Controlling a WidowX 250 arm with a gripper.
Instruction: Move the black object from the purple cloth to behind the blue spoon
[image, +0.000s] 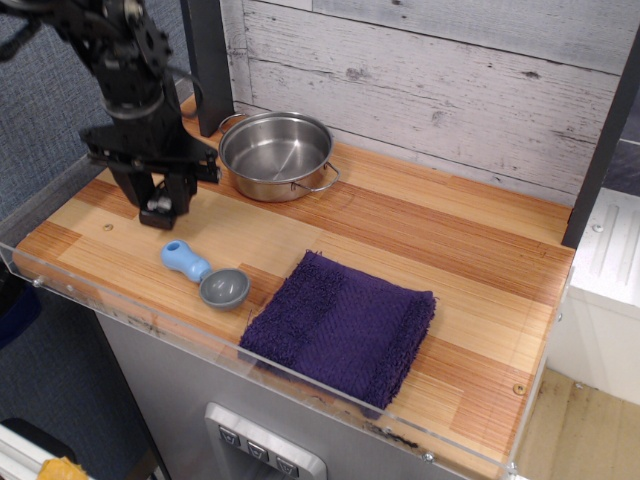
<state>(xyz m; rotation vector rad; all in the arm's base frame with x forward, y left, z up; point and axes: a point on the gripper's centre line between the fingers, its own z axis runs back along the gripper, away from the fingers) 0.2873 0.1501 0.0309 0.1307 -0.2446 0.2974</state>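
The purple cloth (340, 325) lies folded at the front middle of the wooden table with nothing on it. The blue spoon (203, 273) lies left of it, its blue handle pointing back-left and its grey bowl toward the cloth. My gripper (160, 203) hangs at the left of the table, just behind the spoon's handle. It is shut on the black object (156, 217), a small dark thing with pale marks held between the fingers. Its lower end is at or just above the table surface. The fingers hide most of it.
A steel pot (276, 155) with side handles stands at the back, right of my gripper. A clear acrylic rim (120, 310) runs along the front and right table edges. A dark post (207, 60) stands behind the pot against the plank wall.
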